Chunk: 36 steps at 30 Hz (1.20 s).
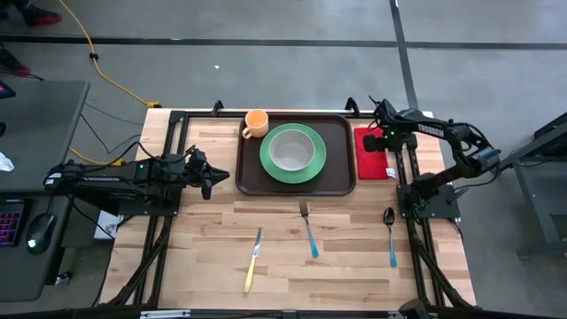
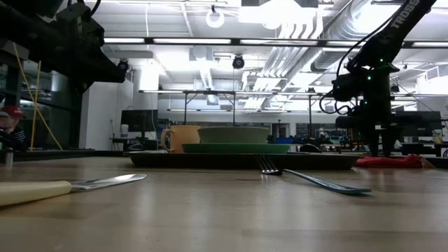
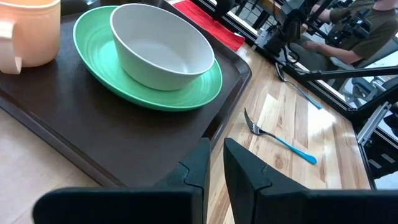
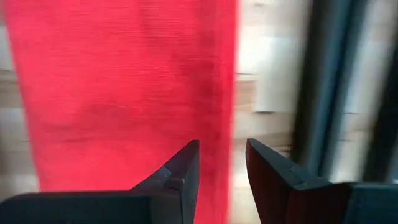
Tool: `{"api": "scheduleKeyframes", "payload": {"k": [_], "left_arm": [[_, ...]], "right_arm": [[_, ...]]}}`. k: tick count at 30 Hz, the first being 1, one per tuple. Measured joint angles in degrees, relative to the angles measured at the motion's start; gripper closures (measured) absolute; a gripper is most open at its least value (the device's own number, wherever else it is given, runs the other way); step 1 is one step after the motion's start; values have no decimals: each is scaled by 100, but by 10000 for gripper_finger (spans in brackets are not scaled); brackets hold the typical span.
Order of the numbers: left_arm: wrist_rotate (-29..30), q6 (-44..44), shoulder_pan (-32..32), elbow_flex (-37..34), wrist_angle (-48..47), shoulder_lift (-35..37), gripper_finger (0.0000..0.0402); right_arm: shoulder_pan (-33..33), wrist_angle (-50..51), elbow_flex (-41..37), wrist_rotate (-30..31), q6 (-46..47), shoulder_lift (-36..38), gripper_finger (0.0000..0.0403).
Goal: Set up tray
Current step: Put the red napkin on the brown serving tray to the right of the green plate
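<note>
The dark brown tray lies at the table's far middle. It carries a green plate with a white bowl on it, and an orange cup at its far left corner. A red napkin lies flat on the table just right of the tray. My right gripper points down over the napkin's edge, open, with nothing between its fingers. My left gripper waits left of the tray, its fingers a narrow gap apart and empty. My right gripper stands over the napkin's long edge, fingers pointing down from above. I cannot tell whether the fingertips touch the cloth. The napkin lies flat on the table.
A fork and a spoon with blue handles and a yellow-handled knife lie on the wood nearer the front edge. The dark frame rails run close beside the napkin. Bare wood shows between the cutlery.
</note>
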<state>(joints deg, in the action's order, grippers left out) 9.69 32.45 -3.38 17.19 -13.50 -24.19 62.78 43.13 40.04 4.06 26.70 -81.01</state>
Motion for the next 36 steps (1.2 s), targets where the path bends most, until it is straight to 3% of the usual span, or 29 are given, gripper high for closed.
{"api": "scheduleKeyframes", "payload": {"k": [8,22,36], "left_arm": [[28,0,2,0,0,-2,325],[46,55,1,0,4,-1,325],[44,50,0,0,4,-2,325]], "right_arm": [[-4,-465,-498,-51,23,21,295],[-11,-740,-521,-112,24,7,298],[-9,-804,-521,3,-19,0,398]]}}
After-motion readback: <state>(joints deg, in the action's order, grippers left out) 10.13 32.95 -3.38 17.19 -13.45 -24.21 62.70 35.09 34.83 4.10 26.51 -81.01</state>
